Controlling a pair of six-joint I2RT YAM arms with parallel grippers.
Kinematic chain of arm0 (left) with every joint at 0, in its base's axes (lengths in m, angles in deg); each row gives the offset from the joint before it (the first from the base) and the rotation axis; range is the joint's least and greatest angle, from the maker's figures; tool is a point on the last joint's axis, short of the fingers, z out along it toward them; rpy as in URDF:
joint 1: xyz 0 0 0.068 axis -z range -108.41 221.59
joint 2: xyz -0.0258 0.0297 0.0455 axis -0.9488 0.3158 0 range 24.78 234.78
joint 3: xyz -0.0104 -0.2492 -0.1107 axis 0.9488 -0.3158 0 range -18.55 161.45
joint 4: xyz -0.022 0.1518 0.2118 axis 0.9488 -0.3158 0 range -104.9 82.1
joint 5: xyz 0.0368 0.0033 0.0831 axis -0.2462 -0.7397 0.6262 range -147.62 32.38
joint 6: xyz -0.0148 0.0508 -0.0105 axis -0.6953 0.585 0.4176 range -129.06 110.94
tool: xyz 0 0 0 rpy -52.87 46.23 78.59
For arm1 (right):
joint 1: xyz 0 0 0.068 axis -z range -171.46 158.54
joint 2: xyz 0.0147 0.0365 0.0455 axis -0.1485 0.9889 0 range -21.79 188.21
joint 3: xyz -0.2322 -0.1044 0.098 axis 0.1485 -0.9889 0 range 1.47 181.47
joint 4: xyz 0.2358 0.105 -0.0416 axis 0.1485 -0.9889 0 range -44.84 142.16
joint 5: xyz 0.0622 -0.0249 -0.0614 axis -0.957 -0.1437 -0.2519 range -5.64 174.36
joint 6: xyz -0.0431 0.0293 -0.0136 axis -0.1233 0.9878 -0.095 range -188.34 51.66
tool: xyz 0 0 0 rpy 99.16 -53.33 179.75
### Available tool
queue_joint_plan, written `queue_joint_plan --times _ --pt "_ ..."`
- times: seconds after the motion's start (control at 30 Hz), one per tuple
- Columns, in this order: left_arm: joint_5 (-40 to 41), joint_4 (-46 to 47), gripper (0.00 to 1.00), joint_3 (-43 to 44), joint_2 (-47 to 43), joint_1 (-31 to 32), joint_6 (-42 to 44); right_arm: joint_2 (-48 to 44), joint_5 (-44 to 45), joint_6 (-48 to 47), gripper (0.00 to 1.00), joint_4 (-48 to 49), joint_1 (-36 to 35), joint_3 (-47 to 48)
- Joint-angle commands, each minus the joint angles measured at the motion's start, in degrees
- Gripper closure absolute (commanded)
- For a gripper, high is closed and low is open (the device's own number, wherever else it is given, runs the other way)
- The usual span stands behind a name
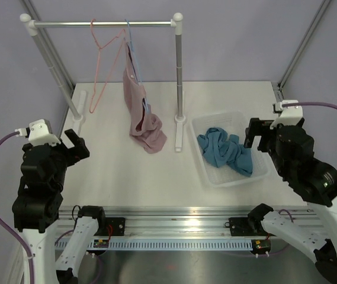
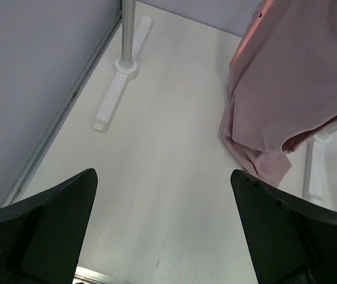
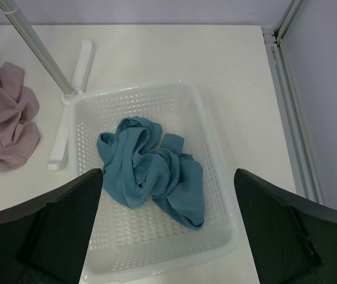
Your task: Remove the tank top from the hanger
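The teal-blue soft fabric tank top (image 1: 224, 151) lies crumpled in the white perforated plastic basket (image 1: 215, 120) on the right side of the table, well apart from the thin pink wire hanger (image 1: 95, 68), which hangs bare on the metal rail (image 1: 150, 23) at the far left. Beside it, a dusty pink-mauve garment (image 1: 141, 112) hangs from a thin light blue hanger (image 1: 129, 41). The left gripper (image 1: 76, 144) and right gripper (image 1: 257, 135) both stand with jaws wide apart, holding nothing. The tank top looks light, limp and non-fragile; it would likely sag and bunch when lifted, so a raised fold near its middle seems the surest place to pinch, rather than 1 thin strap.
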Motion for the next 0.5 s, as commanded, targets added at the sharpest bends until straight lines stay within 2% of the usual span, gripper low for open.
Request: queue_joint_plan --times 0.0,0.2,0.47 --pt "-4.1 -3.2 0.01 3.6 -0.7 0.3 2.1 -6.3 -2.4 3.4 0.00 -2.1 0.2 -4.5" --pt "-9.4 -5.6 0.01 3.7 -4.7 0.4 2.5 -13.1 -2.2 6.4 0.00 -8.7 0.2 -9.8" --pt "-9.6 -4.4 0.01 -0.9 -9.8 0.4 2.5 -16.6 -4.7 7.9 0.01 -9.3 0.2 -10.6"
